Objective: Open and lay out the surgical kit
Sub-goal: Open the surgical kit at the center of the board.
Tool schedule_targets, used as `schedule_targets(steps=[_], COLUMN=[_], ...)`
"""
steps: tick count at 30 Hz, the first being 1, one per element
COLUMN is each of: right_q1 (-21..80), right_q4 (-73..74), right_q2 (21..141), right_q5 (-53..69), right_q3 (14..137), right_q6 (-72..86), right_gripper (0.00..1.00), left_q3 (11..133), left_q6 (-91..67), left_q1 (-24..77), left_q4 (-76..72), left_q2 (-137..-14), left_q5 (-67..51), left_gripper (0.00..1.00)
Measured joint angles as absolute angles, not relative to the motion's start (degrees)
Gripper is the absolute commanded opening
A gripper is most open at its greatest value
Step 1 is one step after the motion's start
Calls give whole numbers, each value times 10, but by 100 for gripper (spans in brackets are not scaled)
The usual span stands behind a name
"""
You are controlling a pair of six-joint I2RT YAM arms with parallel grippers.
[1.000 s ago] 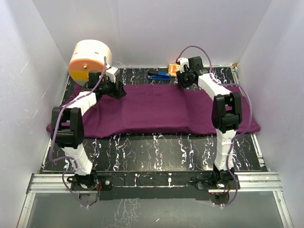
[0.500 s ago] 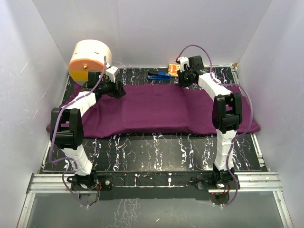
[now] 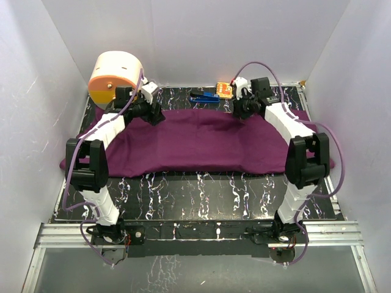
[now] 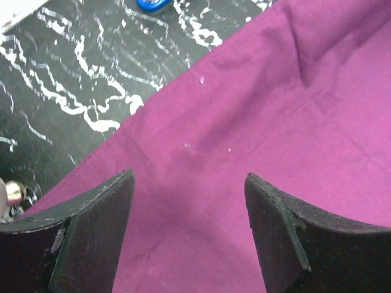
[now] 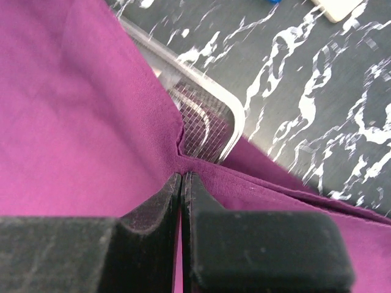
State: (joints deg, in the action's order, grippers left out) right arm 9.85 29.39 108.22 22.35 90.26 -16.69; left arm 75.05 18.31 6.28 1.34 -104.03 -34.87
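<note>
The purple cloth wrap (image 3: 201, 140) lies spread across the middle of the table and covers the kit. My right gripper (image 3: 239, 110) is shut on a fold of the cloth (image 5: 73, 110) at its back edge, right of centre. In the right wrist view the gripper (image 5: 182, 176) has its jaws pressed together on the fabric, and a corner of the wire-mesh tray (image 5: 204, 122) shows just beyond. My left gripper (image 3: 154, 114) is open and empty over the cloth's back edge, left of centre, its fingers (image 4: 98, 207) wide apart. The instruments, gauze and packets are hidden.
The cream-and-orange drum (image 3: 115, 76) stands at the back left corner, close behind my left arm. A small blue item (image 3: 204, 96) and an orange item (image 3: 224, 90) lie on the black marbled table (image 3: 201, 189) behind the cloth. White walls enclose three sides.
My right arm has swung to the right, with its gripper still on the cloth. The cloth's right part has shifted and bunched. My left gripper has moved slightly back.
</note>
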Motion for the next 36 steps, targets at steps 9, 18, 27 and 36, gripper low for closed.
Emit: schedule_targets(steps=[9, 18, 27, 36], right_q1=[98, 98, 98, 97], right_q4=[267, 229, 225, 246], right_q2=[943, 846, 794, 757], right_q5=[291, 347, 398, 429], right_q3=[688, 575, 554, 554], right_q6=[-234, -250, -234, -224], right_gripper=[0, 0, 0, 0], left_q3=[805, 907, 1013, 1090], left_q6=[248, 430, 560, 625], left_q1=[102, 163, 237, 253], left_q4=[51, 223, 396, 494], left_q2=[-1048, -1108, -1206, -1245], left_q5=[-423, -512, -517, -490], left_gripper=[69, 74, 72, 45])
